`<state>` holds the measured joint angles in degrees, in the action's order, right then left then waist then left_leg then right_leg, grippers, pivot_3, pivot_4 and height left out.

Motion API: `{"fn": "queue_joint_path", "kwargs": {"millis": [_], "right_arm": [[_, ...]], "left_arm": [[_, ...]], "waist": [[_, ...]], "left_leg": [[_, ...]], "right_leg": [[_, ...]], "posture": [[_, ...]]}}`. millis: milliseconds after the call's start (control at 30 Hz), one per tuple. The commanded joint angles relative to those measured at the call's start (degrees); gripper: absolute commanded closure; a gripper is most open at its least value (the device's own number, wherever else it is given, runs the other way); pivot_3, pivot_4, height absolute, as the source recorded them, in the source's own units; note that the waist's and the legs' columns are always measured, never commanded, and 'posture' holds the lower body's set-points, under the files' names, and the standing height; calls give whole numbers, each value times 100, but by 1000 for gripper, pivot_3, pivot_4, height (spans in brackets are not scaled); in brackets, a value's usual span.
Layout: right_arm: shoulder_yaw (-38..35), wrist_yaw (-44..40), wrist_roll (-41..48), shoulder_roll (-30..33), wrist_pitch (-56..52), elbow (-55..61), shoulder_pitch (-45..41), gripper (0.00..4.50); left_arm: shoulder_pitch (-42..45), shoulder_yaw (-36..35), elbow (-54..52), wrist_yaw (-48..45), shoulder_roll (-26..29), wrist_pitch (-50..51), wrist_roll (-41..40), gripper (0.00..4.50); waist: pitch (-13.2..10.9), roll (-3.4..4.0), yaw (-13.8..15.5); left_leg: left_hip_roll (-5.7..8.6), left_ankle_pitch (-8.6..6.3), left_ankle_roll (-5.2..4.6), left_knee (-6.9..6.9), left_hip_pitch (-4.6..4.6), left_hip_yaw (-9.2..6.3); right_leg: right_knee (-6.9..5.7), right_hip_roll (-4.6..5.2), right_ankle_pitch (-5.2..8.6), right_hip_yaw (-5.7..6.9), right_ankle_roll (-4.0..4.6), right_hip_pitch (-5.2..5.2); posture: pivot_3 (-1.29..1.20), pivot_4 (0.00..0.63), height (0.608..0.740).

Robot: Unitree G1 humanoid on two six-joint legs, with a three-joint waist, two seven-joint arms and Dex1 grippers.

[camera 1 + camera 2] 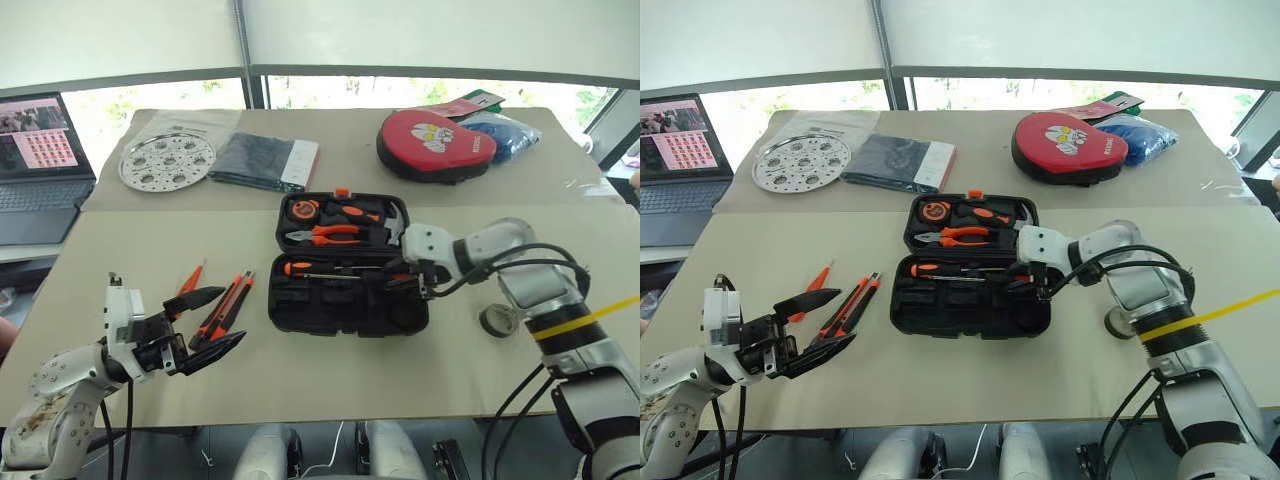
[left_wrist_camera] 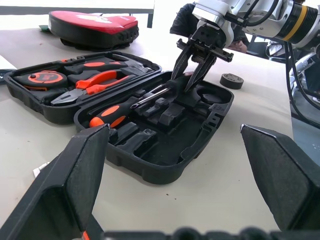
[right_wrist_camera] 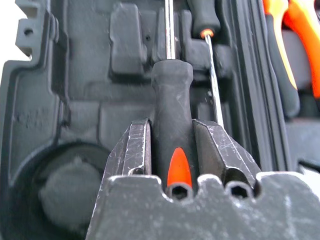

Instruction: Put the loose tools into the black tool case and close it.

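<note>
Black tool case (image 1: 345, 300) noted open on the table (image 1: 300, 380), directly beneath the right gripper (image 2: 192, 75); rigid moulded plastic, lid half judged light and free on its hinge, best pushed shut at the outer edge. One long screwdriver (image 2: 125, 107) is already seated in a slot just ahead of the right fingertips. A second screwdriver handle (image 3: 172, 125) is clamped between the right fingers, jaws part-closed around the black grip, shaft pointing away along the moulded slots. The handle is judged stiff, rubbery and not slippery; the hold at the thick grip is sound, and the steel shaft should press into its slot with light force. Beyond the left gripper (image 1: 190, 335), whose jaws are spread wide with nothing between them, the utility knife (image 1: 222, 310) and slim orange tester (image 1: 188, 284) lie side by side on the table; the exact number of tools there is hard to tell. Both are small, hard and light, best taken across the middle. The tape ring (image 1: 497, 320) rests behind the right wrist, well outside the case.
</note>
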<state>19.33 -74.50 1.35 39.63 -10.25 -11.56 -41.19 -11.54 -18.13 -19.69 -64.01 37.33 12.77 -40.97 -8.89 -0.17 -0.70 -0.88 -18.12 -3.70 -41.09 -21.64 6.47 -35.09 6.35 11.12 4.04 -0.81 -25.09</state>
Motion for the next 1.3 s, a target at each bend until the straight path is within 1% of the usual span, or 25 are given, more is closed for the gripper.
{"fn": "queue_joint_path", "kwargs": {"millis": [33, 167, 300, 433, 667, 700, 733, 767, 800, 867, 900, 1033, 1067, 1133, 1167, 1200, 1300], "right_arm": [[68, 34, -132, -114, -19, -49, -157, 3534], [153, 43, -297, -193, -94, -215, -258, 3534], [261, -32, -504, -83, -3, -466, -351, 3534], [304, -123, -559, 29, -85, -502, -451, 3534], [316, -195, -617, 29, -282, -559, -548, 3534], [311, -246, -614, 40, -268, -545, -557, 2531], [301, -278, -612, 45, -261, -528, -560, 2365], [210, -490, -396, 55, -400, -375, -605, 2083], [146, -655, -234, 68, -516, -251, -633, 1766], [-39, -913, 124, 79, -733, -13, -671, 993], [-163, -1034, 335, 73, -742, 56, -672, 812], [-584, -1316, 952, 56, -470, 57, -611, 812], [-737, -1326, 1115, -5, -300, -24, -563, 812], [-1150, -1195, 1632, -245, -468, -141, -437, 812], [-1324, -1013, 1791, -369, -589, -244, -380, 1323], [-1416, -915, 1850, -436, -617, -327, -320, 1484], [-1403, -511, 1472, -564, 53, -643, 5, 2585]], "left_arm": [[12, -7, -184, 13, -2, -57, -19, 0], [-22, -2, -221, 31, -1, -57, -18, 0], [-50, 5, -268, 68, -9, -48, -21, 0], [-86, -2, -307, 101, -15, -44, -18, 0], [-115, -1, -349, 146, -19, -59, -2, 0], [-118, -3, -355, 156, -20, -64, 3, 0], [-125, -8, -361, 161, -20, -68, 4, 0], [-134, -19, -371, 173, -17, -64, 0, 0], [-145, -29, -382, 180, -15, -62, -4, 0], [-166, -46, -398, 195, -11, -56, -11, 0], [-175, -56, -400, 201, -8, -55, -15, 0], [-203, -80, -389, 204, 8, -66, -26, 0], [-202, -80, -379, 204, 6, -69, -25, 0], [-188, -57, -351, 212, -7, -83, -4, 0], [-177, -44, -335, 215, -14, -88, 5, 0], [-168, -34, -325, 218, -20, -93, 12, 0], [-131, -13, -289, 224, -34, -106, 33, 0]], "waist": [[1, -1, -2], [1, -2, 1], [3, -4, 3], [4, -6, 15], [3, -8, 28], [3, -8, 9], [3, -8, -1], [3, -8, -4], [3, -8, -3], [3, -8, 0], [3, -8, -3], [2, -9, -3], [2, -9, 4], [2, -10, 9], [3, -14, 6], [3, -14, 2], [4, -14, 4]], "left_leg": [[0, 0, 0, 0, 0, 0], [0, 0, 0, 0, 0, 0], [0, 0, 0, -1, 5, -1], [1, 0, 0, 0, 17, -1], [3, -1, -1, -1, 13, -3], [3, -1, -1, 0, 11, -1], [2, 0, 0, 2, 11, 0], [1, 0, 0, 3, 11, 0], [1, 1, 2, 6, 12, 0], [0, 2, 3, 13, 12, -1], [-1, 2, 3, 13, 12, -1], [0, 2, 3, 13, 8, -1], [0, 1, 2, 13, 8, -1], [1, 1, 2, 12, 8, -1], [1, 1, 1, 13, 10, -1], [0, 1, 2, 12, 11, -1], [1, 1, 2, 13, 12, 0]], "right_leg": [[0, 0, 0, 0, 0, 0], [0, 0, 0, 0, 0, 0], [0, 1, 0, -1, 0, 4], [1, 4, 0, -1, 0, 16], [1, 7, 0, 0, 1, 15], [1, 7, 0, -2, 1, 9], [-1, 6, 0, -3, 1, 8], [0, 4, 0, -2, 1, 8], [-1, 4, 1, -2, 2, 5], [2, 2, 1, 0, 2, 5], [3, 1, 1, 0, 2, 5], [6, 2, 1, 0, 2, 2], [6, 2, 1, 0, 2, 3], [6, 4, 1, 0, 2, 4], [7, 4, 1, 0, 2, 6], [5, 3, 1, 0, 2, 7], [3, 4, 1, -1, 2, 6]], "posture": [[0, 150, 740], [0, 150, 740], [0, 150, 740], [0, 150, 740], [0, 150, 740], [0, 150, 740], [0, 150, 740], [0, 150, 740], [0, 150, 740], [0, 150, 740], [0, 150, 740], [0, 150, 740], [0, 150, 740], [0, 150, 740], [0, 150, 740], [0, 150, 740], [0, 150, 740]]}}
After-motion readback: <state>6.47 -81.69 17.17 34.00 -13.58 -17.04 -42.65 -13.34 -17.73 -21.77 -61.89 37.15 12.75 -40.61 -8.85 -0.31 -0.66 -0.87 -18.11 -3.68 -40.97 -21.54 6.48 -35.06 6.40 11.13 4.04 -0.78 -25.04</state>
